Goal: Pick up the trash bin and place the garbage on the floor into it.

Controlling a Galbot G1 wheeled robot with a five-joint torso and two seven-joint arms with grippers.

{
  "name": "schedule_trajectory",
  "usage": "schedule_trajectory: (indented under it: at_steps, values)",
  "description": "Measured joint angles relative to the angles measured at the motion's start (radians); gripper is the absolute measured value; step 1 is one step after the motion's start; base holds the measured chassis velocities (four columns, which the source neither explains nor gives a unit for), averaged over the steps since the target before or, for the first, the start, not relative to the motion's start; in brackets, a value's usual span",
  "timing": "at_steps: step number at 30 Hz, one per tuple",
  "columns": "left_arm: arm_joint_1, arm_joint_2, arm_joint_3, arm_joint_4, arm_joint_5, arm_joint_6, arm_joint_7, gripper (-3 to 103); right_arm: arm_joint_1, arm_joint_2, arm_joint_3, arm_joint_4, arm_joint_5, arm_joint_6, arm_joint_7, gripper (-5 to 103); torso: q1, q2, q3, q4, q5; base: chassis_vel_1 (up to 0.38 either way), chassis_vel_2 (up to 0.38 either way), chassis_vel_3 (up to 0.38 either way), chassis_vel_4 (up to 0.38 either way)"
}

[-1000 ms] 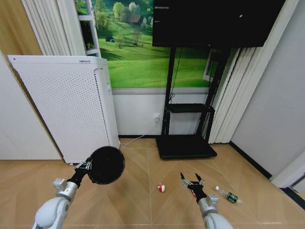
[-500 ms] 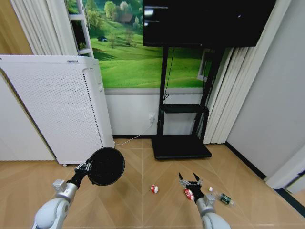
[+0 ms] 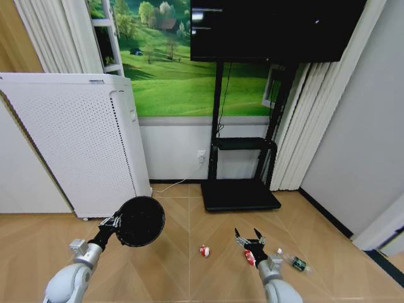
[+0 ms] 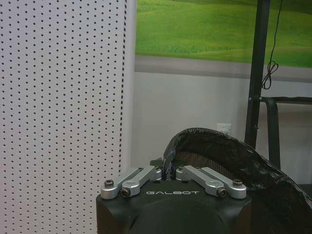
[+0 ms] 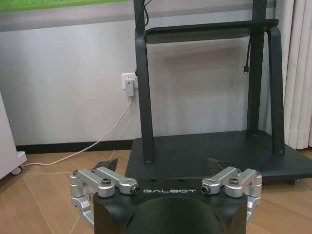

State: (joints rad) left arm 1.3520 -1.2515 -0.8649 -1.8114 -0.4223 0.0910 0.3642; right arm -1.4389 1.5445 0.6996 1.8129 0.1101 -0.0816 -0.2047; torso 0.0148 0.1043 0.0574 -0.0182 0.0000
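The left gripper (image 3: 115,221) is holding the trash bin (image 3: 140,220) up off the floor. Its fingers (image 4: 168,171) are pinching the bin's black rim, and the bin's round mouth is sitting just past the fingertips, turned sideways. The tall white appliance (image 3: 76,139) is standing behind it.

The right gripper (image 3: 250,239) is hanging low over the wooden floor (image 3: 189,265) with its fingers (image 5: 108,165) spread wide apart and nothing between them. One red-and-white wrapper (image 3: 250,256) is lying just under the fingers. Another red-and-white wrapper (image 3: 204,250) is lying off to their left. The small clear bottle (image 3: 294,262) is lying off to their right. The black TV stand (image 3: 243,167) is standing farther ahead, by the wall.
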Motion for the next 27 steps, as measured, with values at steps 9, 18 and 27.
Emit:
schedule_trajectory:
  at_steps: [9, 18, 27]
  values:
    - [-0.012, 0.001, 0.006, 0.01, 0.004, 0.0, 0.0, 7, 0.002, 0.002, -0.002, -0.006, 0.0, 0.001, 0.0, 100, 0.0, 0.0, 0.0, 0.0, 0.0001, -0.058, 0.072, 0.059, -0.066]
    - [-0.014, -0.003, 0.01, 0.015, -0.005, 0.014, 0.0, 7, 0.006, -0.008, -0.014, -0.017, -0.002, -0.018, -0.005, 100, 0.0, 0.0, 0.0, 0.0, 0.0001, -0.035, 0.04, 0.037, -0.051]
    - [0.007, 0.009, -0.006, 0.0, -0.028, 0.029, 0.011, 7, 0.108, -0.114, -0.06, -0.207, 0.017, -0.048, -0.183, 100, 0.0, 0.0, 0.0, -0.0001, 0.0002, 0.0, 0.0, 0.0, 0.0]
